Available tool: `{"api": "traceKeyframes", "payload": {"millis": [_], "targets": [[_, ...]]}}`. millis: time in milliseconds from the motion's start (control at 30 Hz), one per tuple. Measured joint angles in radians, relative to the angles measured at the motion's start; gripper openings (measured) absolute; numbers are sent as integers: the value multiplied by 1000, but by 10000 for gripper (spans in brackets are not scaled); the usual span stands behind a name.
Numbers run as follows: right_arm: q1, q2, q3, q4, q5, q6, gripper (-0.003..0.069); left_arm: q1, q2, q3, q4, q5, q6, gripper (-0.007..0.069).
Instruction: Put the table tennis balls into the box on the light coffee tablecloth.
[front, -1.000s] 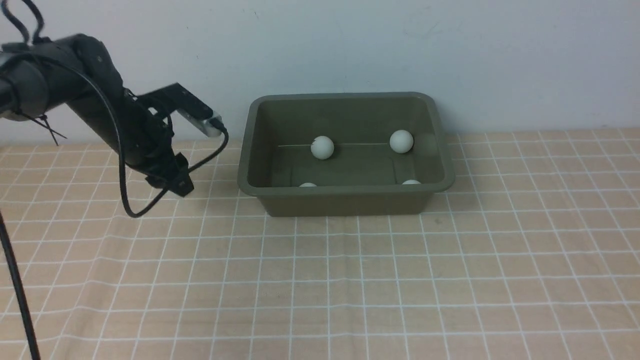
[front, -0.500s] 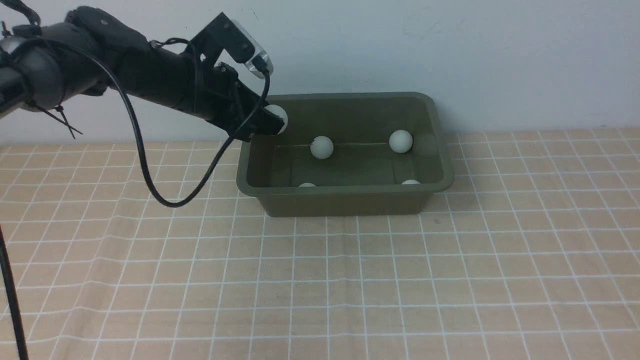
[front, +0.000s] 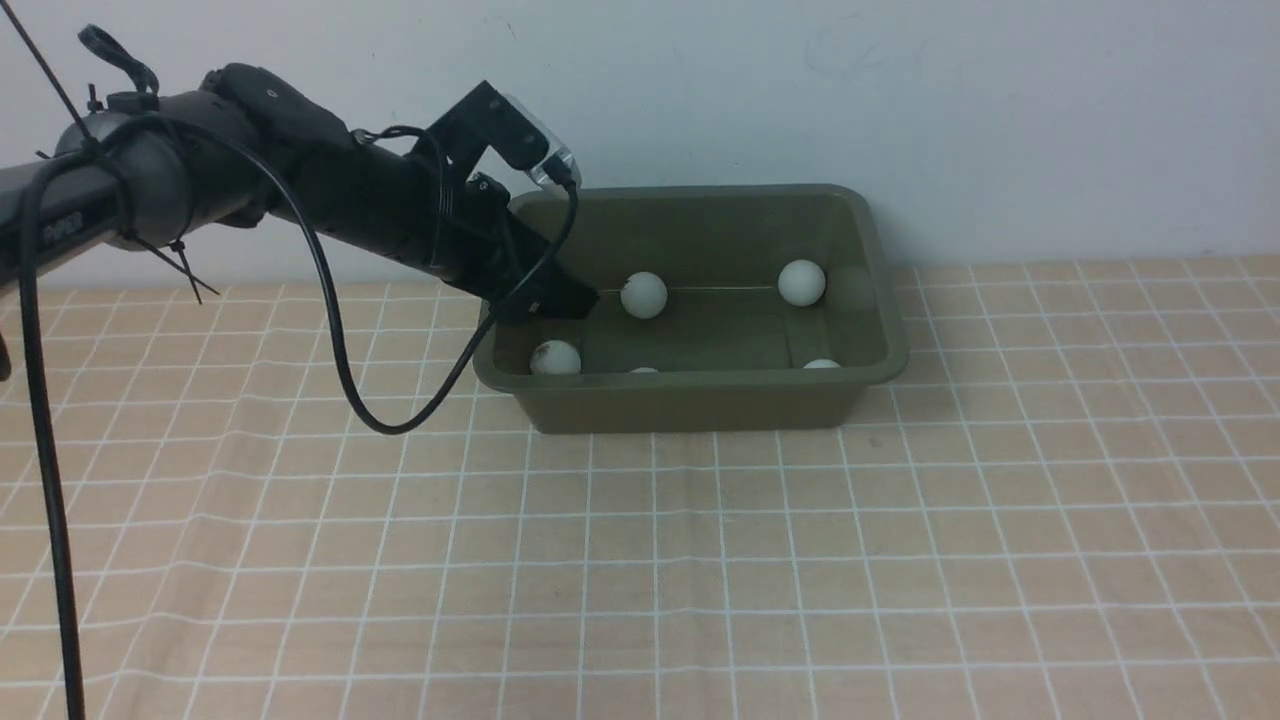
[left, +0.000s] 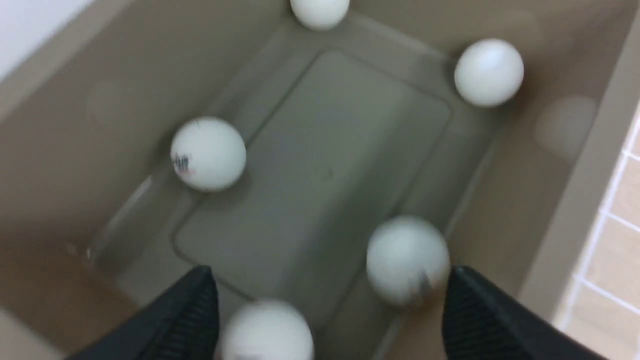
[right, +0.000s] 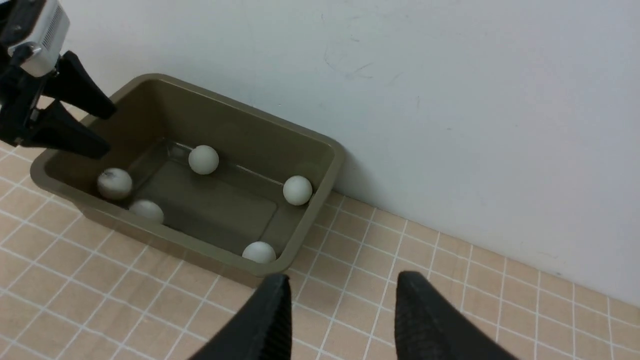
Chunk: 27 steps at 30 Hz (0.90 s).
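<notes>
The olive-green box (front: 690, 405) stands on the light coffee tablecloth (front: 700, 560) by the wall. Several white table tennis balls lie inside it. One ball (front: 555, 357) is at the front left corner, two sit at the back (front: 644, 295) (front: 802, 282), and two peek over the front rim. My left gripper (front: 560, 300) hangs open and empty over the box's left end. In the left wrist view (left: 330, 280) a blurred logo ball (left: 407, 260) lies between its fingers, below them. My right gripper (right: 342, 280) is open and empty above the cloth, well away from the box.
A pale wall runs right behind the box (right: 190, 150). My left arm's black cable (front: 400, 420) loops down over the cloth, left of the box. The cloth is slightly wrinkled at the front left (front: 200, 540).
My left arm swung from the cloth left of the box, carried a ball over the box's left end and opened. That ball now lies in the front left corner.
</notes>
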Motion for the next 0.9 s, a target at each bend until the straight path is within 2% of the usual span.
{"api": "traceKeyframes", "payload": {"millis": [100,300,500,600,733,900], "targets": [[0,-3,0,-13,-68,0,274,17,-73,0,83,2,-75,552],[0,-92,0,-56,-181,0,274,67,-270,0,120,2,-128,552],[0,-252,18,-50,-83,-6,274,104,-392,0,121,0,-129,552],[0,-431,183,-14,-104,-73,274,113,-442,0,121,-1,-129,552],[0,-597,424,-2,-287,-76,274,113,-457,0,119,-1,-129,552],[0,-704,731,-63,-674,-56,274,114,-456,0,120,5,-129,552]]}}
